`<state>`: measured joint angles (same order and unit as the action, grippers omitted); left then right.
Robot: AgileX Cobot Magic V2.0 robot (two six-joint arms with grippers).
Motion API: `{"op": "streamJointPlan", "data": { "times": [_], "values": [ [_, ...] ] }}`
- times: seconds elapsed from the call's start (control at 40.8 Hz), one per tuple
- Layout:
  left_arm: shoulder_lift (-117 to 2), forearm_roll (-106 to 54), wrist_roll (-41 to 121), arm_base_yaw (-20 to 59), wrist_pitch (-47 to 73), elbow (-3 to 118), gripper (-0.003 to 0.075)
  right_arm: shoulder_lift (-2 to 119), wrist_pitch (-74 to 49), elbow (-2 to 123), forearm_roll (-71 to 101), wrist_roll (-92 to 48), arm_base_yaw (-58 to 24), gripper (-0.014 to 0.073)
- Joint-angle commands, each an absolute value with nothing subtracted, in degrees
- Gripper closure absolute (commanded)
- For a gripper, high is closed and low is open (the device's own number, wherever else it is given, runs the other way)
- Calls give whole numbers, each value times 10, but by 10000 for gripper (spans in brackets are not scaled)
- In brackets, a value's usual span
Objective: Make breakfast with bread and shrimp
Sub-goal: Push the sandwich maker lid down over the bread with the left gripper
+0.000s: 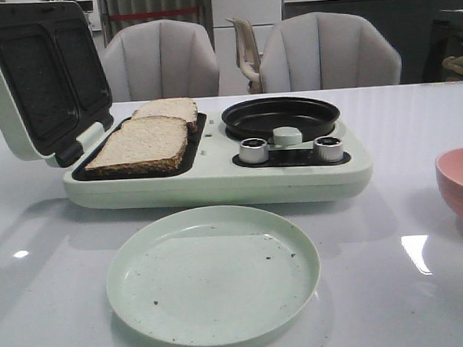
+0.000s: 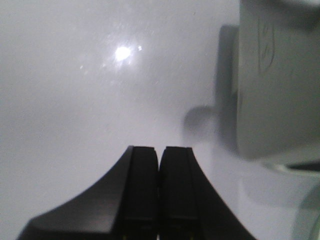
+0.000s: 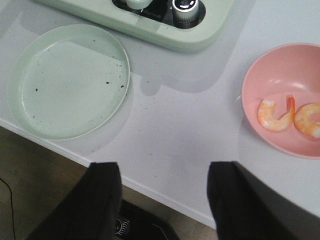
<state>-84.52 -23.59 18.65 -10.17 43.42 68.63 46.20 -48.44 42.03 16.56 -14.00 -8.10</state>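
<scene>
Facing forward, two bread slices (image 1: 147, 139) lie on the open sandwich maker's (image 1: 216, 182) plate beside its empty frying pan (image 1: 281, 117), behind a green plate (image 1: 212, 273); neither arm shows. At the left wrist, the left end effector (image 2: 160, 185) is pressed together over bare table (image 2: 75, 125). At the right wrist, the right end effector (image 3: 164, 195) is spread, two shrimp (image 3: 275, 115) in a pink bowl (image 3: 280, 65) ahead and right, making it likely the nearer arm.

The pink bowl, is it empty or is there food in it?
Not empty. The pink bowl holds two shrimp lying side by side on its bottom, seen from the right wrist camera.
</scene>
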Motion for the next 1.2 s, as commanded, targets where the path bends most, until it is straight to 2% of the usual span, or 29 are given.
{"op": "streamJointPlan", "data": {
  "times": [0.0,0.147,0.368,0.662,0.932,1.177],
  "values": [
    [-875,-376,235,-117,404,753,618,459,-459,435,180,-140,-76,99],
    [-943,-475,256,-119,394,818,619,459,-459,435,180,-140,-76,99],
    [-1017,-535,258,-107,422,890,619,459,-459,435,180,-140,-76,99],
    [-1011,-584,357,-80,486,901,619,459,-459,435,180,-140,-76,99],
    [-931,-583,443,-36,489,794,619,459,-459,435,180,-140,-76,99],
    [-823,-544,464,36,489,679,619,459,-459,435,180,-140,-76,99]
  ]
}}
